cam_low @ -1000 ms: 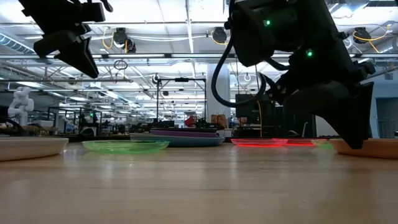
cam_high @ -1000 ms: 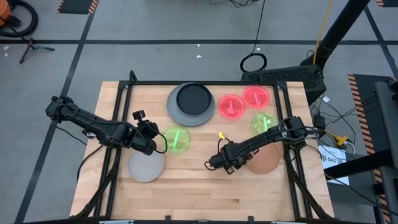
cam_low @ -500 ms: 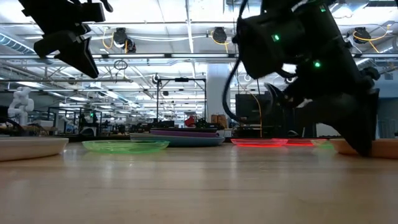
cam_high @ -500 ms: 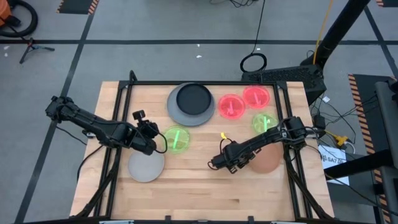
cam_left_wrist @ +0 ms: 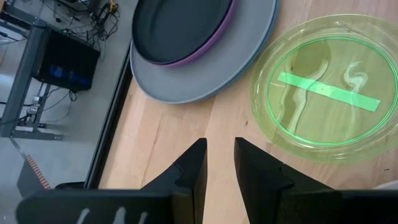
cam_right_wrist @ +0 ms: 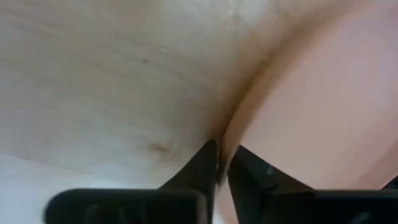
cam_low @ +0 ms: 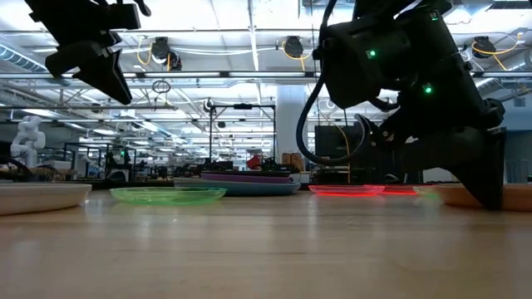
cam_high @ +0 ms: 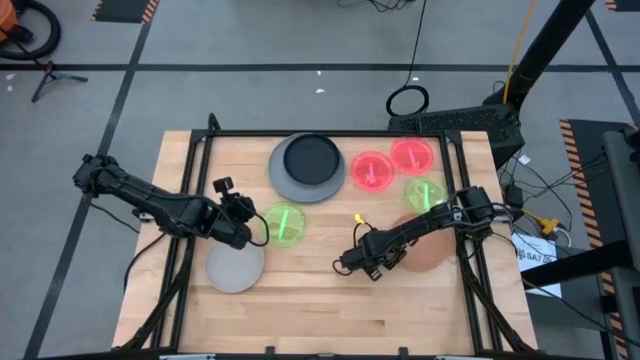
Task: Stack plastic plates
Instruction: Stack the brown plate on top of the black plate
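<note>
The right pincer [cam_right_wrist: 222, 163] pinches the rim of the brown plate [cam_high: 428, 251], low on the counter [cam_high: 300, 300] at the right of the high view; the left pincer [cam_left_wrist: 217, 163] hangs with fingers slightly apart, holding nothing, beside a green plate [cam_high: 285, 223]; the grey plate stack [cam_high: 305, 166] lies at the upper centre.
</note>
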{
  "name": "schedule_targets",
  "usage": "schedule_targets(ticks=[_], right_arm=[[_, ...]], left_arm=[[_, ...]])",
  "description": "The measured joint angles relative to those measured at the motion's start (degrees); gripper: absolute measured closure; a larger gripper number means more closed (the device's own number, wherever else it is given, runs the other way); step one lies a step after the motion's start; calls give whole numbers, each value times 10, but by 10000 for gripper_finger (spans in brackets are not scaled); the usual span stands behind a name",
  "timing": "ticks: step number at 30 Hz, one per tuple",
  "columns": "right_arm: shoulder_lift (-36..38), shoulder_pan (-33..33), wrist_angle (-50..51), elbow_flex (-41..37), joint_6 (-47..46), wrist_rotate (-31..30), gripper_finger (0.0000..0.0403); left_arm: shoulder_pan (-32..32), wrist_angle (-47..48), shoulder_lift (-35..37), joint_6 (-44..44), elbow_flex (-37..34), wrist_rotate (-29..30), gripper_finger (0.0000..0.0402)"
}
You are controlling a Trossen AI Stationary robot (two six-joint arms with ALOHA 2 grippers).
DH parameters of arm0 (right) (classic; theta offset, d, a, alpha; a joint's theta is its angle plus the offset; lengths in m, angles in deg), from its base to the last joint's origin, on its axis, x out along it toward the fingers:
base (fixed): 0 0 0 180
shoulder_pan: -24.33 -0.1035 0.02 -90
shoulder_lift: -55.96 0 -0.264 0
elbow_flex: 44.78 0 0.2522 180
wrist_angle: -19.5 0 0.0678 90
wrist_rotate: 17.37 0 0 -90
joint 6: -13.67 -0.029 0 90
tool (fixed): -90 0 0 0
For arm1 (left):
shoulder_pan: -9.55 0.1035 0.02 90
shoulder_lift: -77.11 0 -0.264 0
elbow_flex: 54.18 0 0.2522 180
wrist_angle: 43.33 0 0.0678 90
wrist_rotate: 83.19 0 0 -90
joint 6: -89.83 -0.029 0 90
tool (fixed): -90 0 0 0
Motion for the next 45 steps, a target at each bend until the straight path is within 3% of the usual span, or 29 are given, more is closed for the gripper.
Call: schedule_targets(ticks=[3,8,15,22,30,33,41,45], right_arm=[[2,0,0,0,3,12,395],[0,0,9,23,9,17,388],[1,0,-13,96,74,12,395],[1,0,-19,176,166,-99,398],[1,9,-37,209,374,-198,399],[1,17,-38,209,502,-207,400],[1,50,-39,209,856,-332,399],[1,89,-58,209,954,-348,399]], left_arm=[[0,0,0,0,0,0,314],[0,0,0,0,0,0,314],[0,0,0,-1,0,0,314],[0,0,0,-2,0,1,314],[0,-1,0,-3,0,1,314],[0,-1,0,-3,0,2,314],[0,-1,0,-3,0,3,314],[0,-1,0,-3,0,3,314]])
